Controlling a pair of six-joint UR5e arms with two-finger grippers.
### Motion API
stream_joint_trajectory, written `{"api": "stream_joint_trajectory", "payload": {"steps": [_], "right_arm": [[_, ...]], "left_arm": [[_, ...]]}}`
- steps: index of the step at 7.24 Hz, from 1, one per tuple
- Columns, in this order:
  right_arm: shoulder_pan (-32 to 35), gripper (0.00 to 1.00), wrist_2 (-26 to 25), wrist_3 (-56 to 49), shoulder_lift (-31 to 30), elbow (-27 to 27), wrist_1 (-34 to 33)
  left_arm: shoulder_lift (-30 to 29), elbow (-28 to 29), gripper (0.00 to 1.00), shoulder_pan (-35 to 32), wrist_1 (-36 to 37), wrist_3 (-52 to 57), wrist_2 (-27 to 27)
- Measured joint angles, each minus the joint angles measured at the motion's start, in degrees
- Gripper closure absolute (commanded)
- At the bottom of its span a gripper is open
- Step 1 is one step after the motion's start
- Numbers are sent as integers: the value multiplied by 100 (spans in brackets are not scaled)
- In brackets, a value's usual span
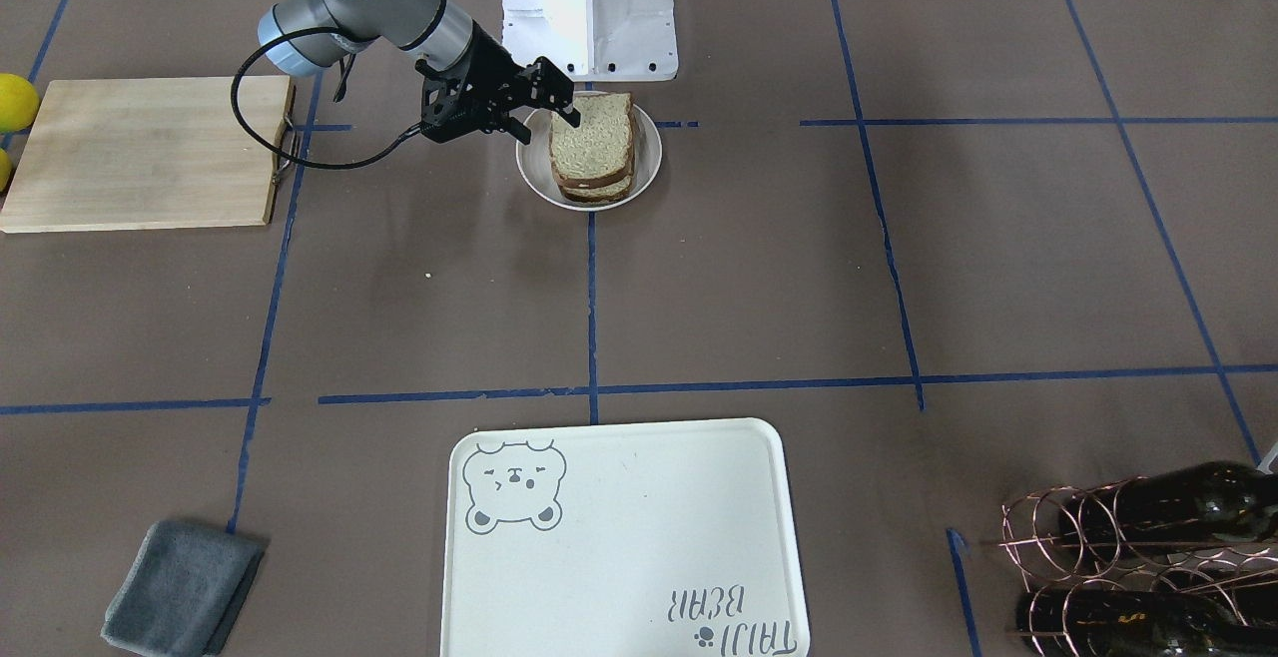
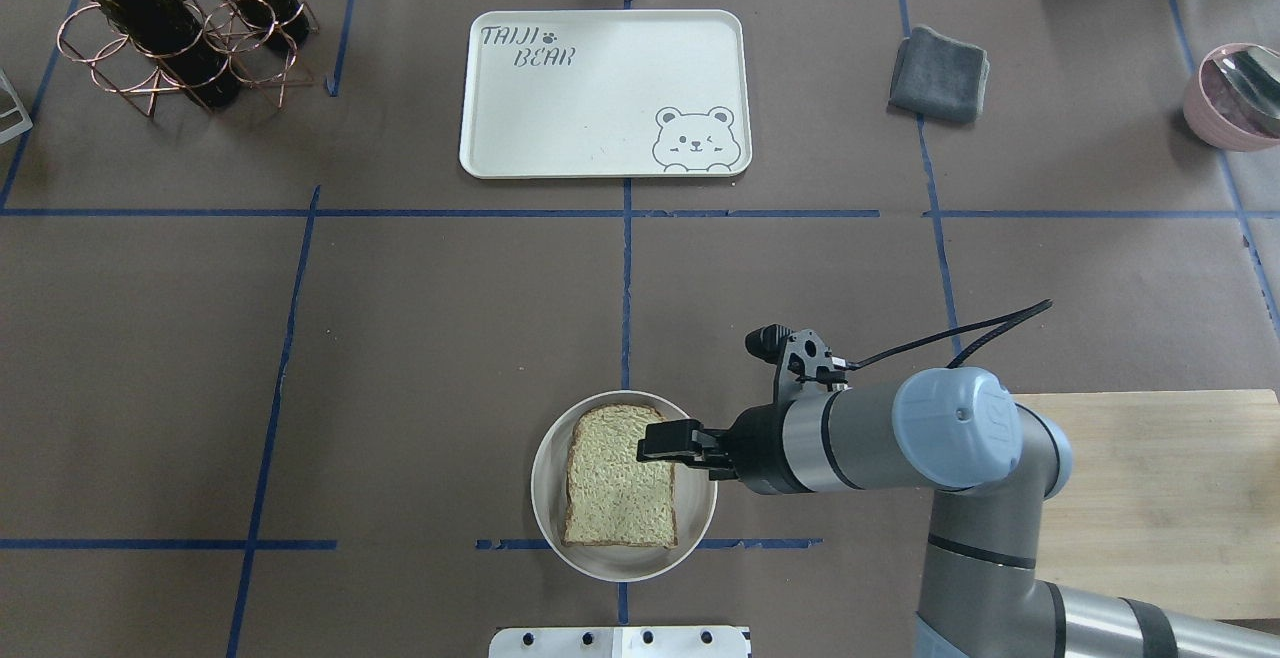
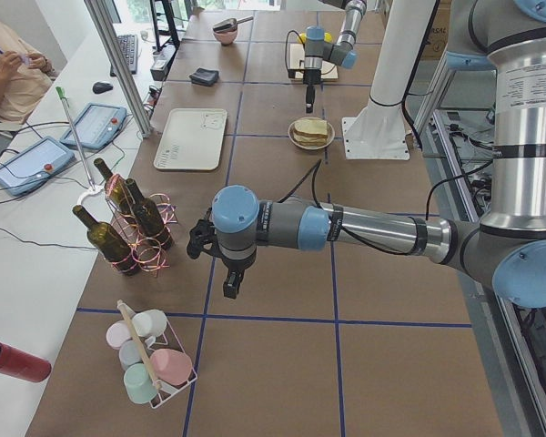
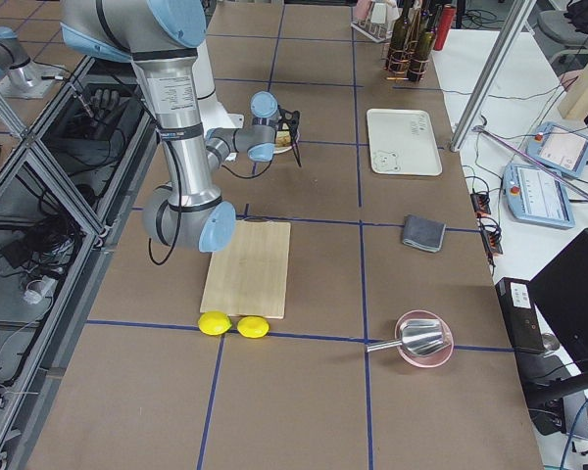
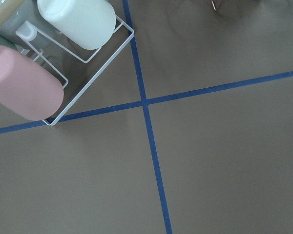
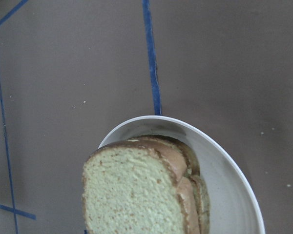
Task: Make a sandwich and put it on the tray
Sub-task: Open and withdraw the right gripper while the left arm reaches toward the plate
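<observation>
The sandwich (image 1: 594, 143) is a stack of speckled bread slices on a small round white plate (image 1: 649, 143) close to the robot's base. The egg is hidden between the slices. My right gripper (image 1: 547, 123) is low at the plate's edge, its fingers spread at the top slice's edge; it looks open. From overhead it (image 2: 655, 441) overlaps the sandwich (image 2: 615, 488). The right wrist view shows the sandwich (image 6: 136, 195) close below. The cream bear tray (image 1: 639, 537) lies bare at the far side. My left gripper (image 3: 230, 287) hangs far away over the table; it is open.
A wooden cutting board (image 1: 140, 153) with lemons (image 1: 15, 103) beside it lies on my right. A grey cloth (image 1: 180, 587), a wire rack of wine bottles (image 1: 1148, 557) and a pink bowl (image 2: 1235, 98) stand along the far side. A rack of cups (image 5: 49, 63) is below the left wrist.
</observation>
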Motion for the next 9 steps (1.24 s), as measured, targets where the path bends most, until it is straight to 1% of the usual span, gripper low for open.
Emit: {"api": "stream_joint_trajectory", "payload": {"steps": [1, 2, 3, 4, 5, 6, 7, 8, 9], "right_arm": [[105, 0, 20, 2, -413, 346, -1], [277, 0, 95, 3, -943, 721, 3], [590, 0, 334, -1, -1444, 949, 17], [1110, 0, 851, -25, -1864, 1037, 47], [1803, 0, 1587, -64, -2143, 1043, 68], [2411, 0, 2224, -120, -2314, 1016, 76], [2761, 0, 2572, -227, -2437, 983, 81], [2907, 0, 2701, -328, -2500, 931, 83], [2964, 0, 2739, -395, -2522, 883, 84]], "left_arm": [[-3, 2, 0, 233, -16, -21, -310], [-7, -1, 0, 531, -92, -83, -498], [-11, -17, 0, 845, -302, -325, -672], [-18, -40, 0, 1218, -734, -902, -796], [-26, -56, 0, 1645, -1514, -1848, -836], [-39, -57, 0, 2174, -2552, -2979, -826], [-93, -55, 0, 2757, -3618, -4282, -684], [-213, -62, 0, 3329, -4464, -5594, -359], [-394, -110, 4, 3926, -4966, -6765, 85]]}}
